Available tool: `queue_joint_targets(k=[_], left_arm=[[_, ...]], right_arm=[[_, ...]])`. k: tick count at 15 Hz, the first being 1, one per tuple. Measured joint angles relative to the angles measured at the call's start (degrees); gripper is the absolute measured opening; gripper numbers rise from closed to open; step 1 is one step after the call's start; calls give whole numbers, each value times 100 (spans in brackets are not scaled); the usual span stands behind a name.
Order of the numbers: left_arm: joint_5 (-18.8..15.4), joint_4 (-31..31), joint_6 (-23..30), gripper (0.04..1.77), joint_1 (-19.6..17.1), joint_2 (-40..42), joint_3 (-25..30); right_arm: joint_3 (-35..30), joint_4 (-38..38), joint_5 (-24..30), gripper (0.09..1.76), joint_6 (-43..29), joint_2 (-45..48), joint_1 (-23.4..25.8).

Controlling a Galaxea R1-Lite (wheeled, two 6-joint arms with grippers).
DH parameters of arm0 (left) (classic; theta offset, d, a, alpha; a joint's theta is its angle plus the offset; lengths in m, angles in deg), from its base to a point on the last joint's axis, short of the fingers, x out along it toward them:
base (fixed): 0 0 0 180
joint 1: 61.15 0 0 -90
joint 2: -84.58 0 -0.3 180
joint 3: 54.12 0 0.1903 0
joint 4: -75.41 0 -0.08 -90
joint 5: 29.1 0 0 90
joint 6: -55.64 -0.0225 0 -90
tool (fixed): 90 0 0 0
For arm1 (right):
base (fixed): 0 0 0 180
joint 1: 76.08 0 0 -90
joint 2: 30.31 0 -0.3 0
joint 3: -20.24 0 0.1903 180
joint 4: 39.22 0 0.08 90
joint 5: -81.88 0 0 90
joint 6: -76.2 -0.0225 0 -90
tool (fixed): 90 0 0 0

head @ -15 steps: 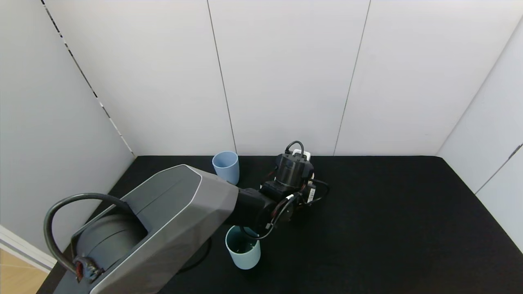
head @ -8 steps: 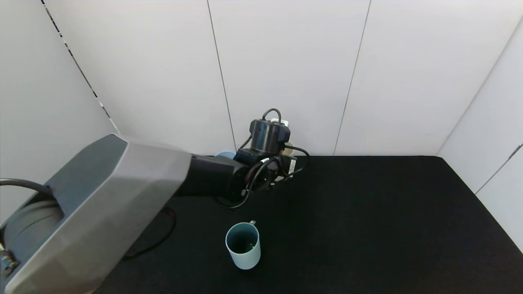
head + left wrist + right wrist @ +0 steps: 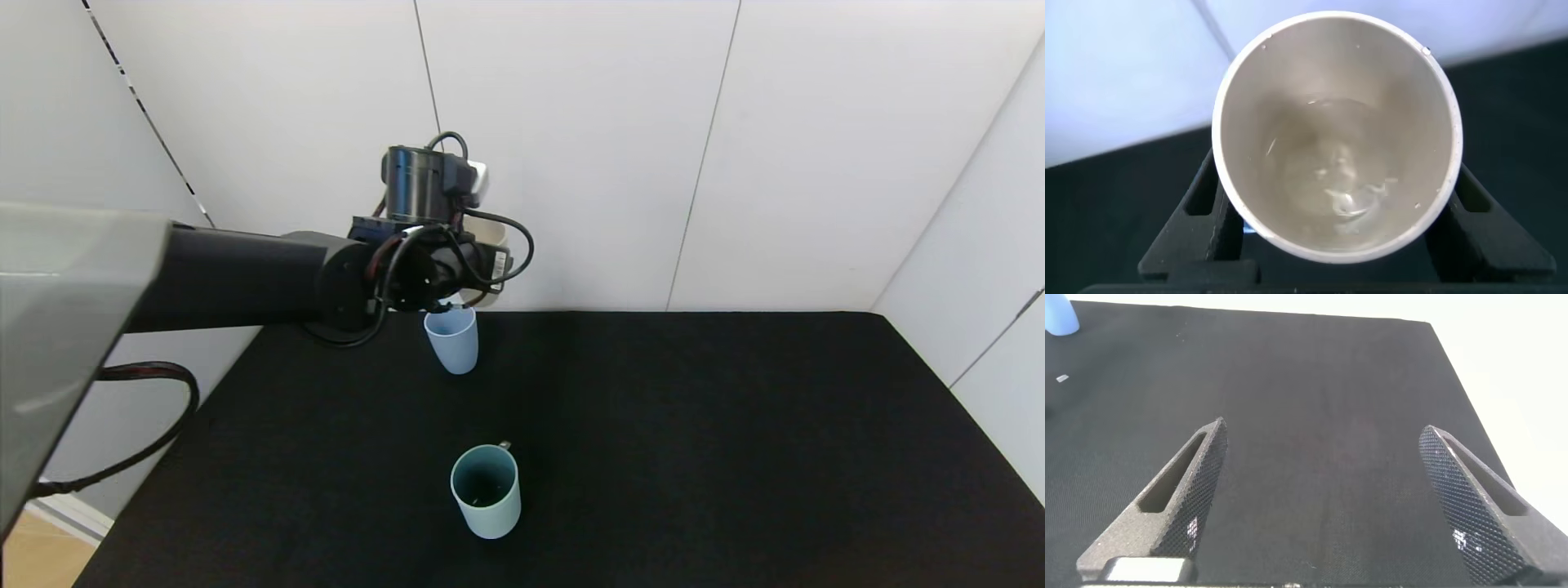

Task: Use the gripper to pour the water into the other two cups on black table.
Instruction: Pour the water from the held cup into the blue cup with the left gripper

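My left gripper (image 3: 472, 273) is shut on a beige handleless cup (image 3: 492, 243) and holds it in the air at the back left, just above and behind the pale blue tumbler (image 3: 451, 340). In the left wrist view the beige cup (image 3: 1337, 49) fills the frame between the dark fingers (image 3: 1196, 208), with a little clear water (image 3: 1349, 194) at its bottom. The pale teal mug (image 3: 486, 491) with a dark inside stands nearer the front on the black table (image 3: 735, 425). My right gripper (image 3: 1323, 457) is open and empty, over bare table.
White wall panels (image 3: 571, 147) close the table at the back and both sides. The blue tumbler's base shows at the corner of the right wrist view (image 3: 1060, 314). A black cable (image 3: 155, 441) hangs from my left arm.
My left arm has lifted the beige cup up from low over the table and swung it left and back, to above the blue tumbler. The teal mug is now uncovered.
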State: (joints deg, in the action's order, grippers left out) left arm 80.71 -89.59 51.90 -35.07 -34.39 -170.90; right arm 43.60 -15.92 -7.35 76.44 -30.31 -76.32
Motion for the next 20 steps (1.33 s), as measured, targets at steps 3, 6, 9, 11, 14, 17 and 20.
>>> queue_joint_targets(k=[3,6,9,11,14,17,20], left_arm=[[-173,26,-347,122,-577,299,212],[-391,24,-755,122,-1178,540,472],[-418,-20,-1172,122,-1654,701,806],[-419,-46,-1458,122,-1886,784,1070],[-419,-46,-1825,122,-2046,850,1351],[-479,-57,-2186,122,-2068,858,1531],[-571,-55,-2544,122,-2007,825,1630]], right_arm=[[0,0,-2,171,0,0,0],[0,0,0,171,-2,0,0],[0,0,-2,171,0,0,0],[0,0,0,171,-2,0,0],[0,0,-2,171,0,0,2],[0,0,-2,171,-2,0,2],[0,0,-2,171,-2,0,2]])
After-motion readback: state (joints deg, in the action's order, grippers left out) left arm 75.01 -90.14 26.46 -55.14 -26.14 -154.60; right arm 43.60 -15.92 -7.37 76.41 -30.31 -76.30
